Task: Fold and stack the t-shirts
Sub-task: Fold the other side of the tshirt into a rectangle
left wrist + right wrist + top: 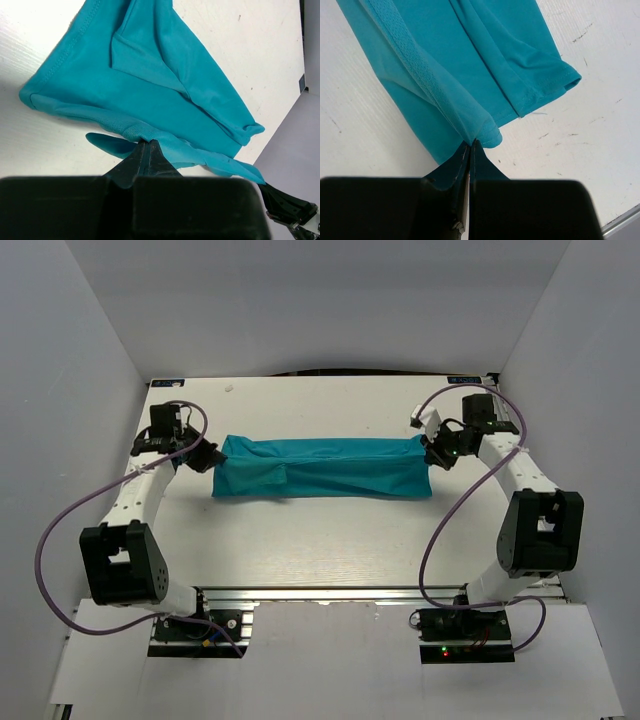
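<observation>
Closest to me, at 6 o'clock in the overhead view, the left arm's base [190, 625] and the right arm's base [465, 623] sit against the aluminium rail [330, 595]. Beyond them the white table [330, 550] takes up most of the view. The teal t-shirt [320, 468] lies a little past the table's centre, toward 12 o'clock. It is folded into a long band running from 9 to 3 o'clock, and its far edge is drawn straight between the two grippers.

At the 9 o'clock end I have the left gripper [207, 457]. Its wrist view shows the jaws pressed together, with a pinch of the shirt's edge caught between the tips and the cloth bunching there. At the 3 o'clock end the right gripper [436, 452] is the same: jaws closed with no gap, holding a hemmed fold of the shirt at the very tips.
</observation>
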`<state>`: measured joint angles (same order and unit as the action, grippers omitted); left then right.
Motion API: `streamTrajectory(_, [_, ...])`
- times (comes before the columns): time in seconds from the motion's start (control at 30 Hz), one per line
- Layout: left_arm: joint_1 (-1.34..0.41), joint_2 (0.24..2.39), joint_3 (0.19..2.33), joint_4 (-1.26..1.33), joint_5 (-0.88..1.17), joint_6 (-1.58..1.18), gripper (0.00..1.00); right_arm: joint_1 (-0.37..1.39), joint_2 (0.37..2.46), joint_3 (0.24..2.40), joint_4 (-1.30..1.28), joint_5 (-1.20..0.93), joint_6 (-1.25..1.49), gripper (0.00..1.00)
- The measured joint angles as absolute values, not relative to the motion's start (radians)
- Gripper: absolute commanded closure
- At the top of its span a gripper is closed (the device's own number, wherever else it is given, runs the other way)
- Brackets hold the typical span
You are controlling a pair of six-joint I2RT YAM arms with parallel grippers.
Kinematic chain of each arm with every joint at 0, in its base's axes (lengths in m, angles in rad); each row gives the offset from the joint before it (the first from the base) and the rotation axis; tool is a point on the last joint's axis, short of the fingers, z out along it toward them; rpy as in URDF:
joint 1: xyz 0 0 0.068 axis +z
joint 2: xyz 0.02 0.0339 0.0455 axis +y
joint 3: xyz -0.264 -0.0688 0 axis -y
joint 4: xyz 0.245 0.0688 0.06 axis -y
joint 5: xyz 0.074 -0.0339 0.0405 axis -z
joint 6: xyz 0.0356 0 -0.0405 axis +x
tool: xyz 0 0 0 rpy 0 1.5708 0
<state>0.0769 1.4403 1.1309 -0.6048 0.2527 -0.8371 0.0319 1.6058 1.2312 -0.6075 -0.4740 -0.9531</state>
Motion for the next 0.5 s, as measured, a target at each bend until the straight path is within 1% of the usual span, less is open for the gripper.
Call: streamTrajectory(0.5, [0.084, 1.615, 1.256, -0.605, 0.253, -0.839, 1.0, 0.027, 1.735, 1.358, -0.596, -0.475, -0.9, 1.0])
